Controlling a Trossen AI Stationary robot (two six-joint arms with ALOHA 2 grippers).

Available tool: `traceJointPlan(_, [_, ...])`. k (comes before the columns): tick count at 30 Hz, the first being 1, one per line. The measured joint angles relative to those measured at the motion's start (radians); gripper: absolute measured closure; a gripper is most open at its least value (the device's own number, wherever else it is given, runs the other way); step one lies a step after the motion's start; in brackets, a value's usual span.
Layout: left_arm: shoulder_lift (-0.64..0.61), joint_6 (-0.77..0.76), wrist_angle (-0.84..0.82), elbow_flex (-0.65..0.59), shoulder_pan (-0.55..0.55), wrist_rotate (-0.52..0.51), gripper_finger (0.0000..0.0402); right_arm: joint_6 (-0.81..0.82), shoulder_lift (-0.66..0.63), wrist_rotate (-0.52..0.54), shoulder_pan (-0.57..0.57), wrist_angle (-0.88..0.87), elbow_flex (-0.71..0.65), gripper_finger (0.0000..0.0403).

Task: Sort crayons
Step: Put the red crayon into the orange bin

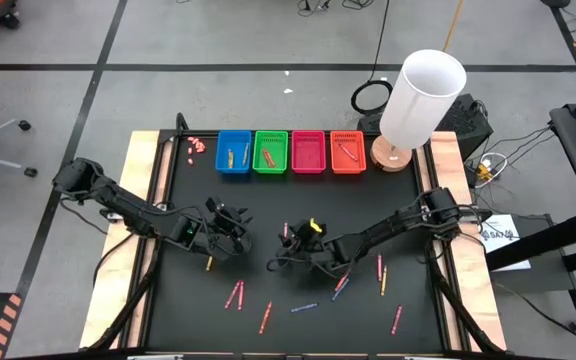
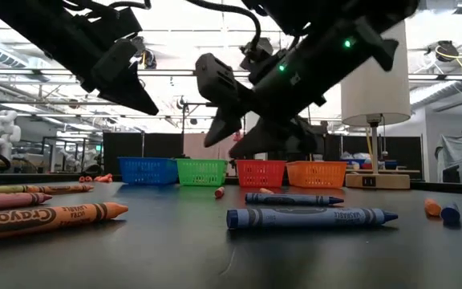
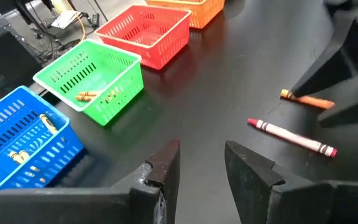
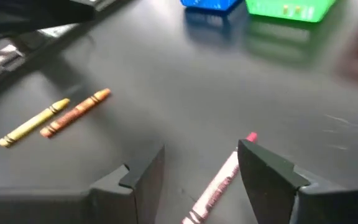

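Baskets (image 1: 290, 152) line far edge, lamp (image 1: 420, 95) beside; both grippers, left (image 1: 236, 226) and right (image 1: 286, 250), part-open, empty, over scattered crayons (image 1: 304, 307).

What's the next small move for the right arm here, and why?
Probably lower the right gripper straight down and close on the pink crayon. Its jaws stand open with that crayon lying on the black mat between them, not yet gripped, so a short descent should seat it for a pinch.
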Motion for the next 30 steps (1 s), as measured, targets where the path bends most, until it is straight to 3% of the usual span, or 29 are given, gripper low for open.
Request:
traceJointPlan(5, [0.0, -0.01, -0.003, 0.0, 0.0, 0.002, 0.0276, 0.055, 0.0, -0.001, -0.003, -0.099, 0.026, 0.0216])
traceJointPlan(12, [0.0, -0.024, -0.017, 0.0, 0.0, 0.013, 0.0276, 0.057, 0.044, -0.025, -0.015, -0.067, 0.029, 0.0216])
traceJointPlan(26, [-0.001, -0.05, -0.052, -0.004, 0.0, 0.019, 0.0276, -0.127, 0.159, -0.011, -0.027, 0.044, 0.029, 0.0216])
traceJointPlan(30, [-0.001, -0.05, -0.051, -0.006, 0.0, 0.018, 0.0276, -0.186, 0.159, -0.017, -0.031, 0.042, 0.029, 0.0238])
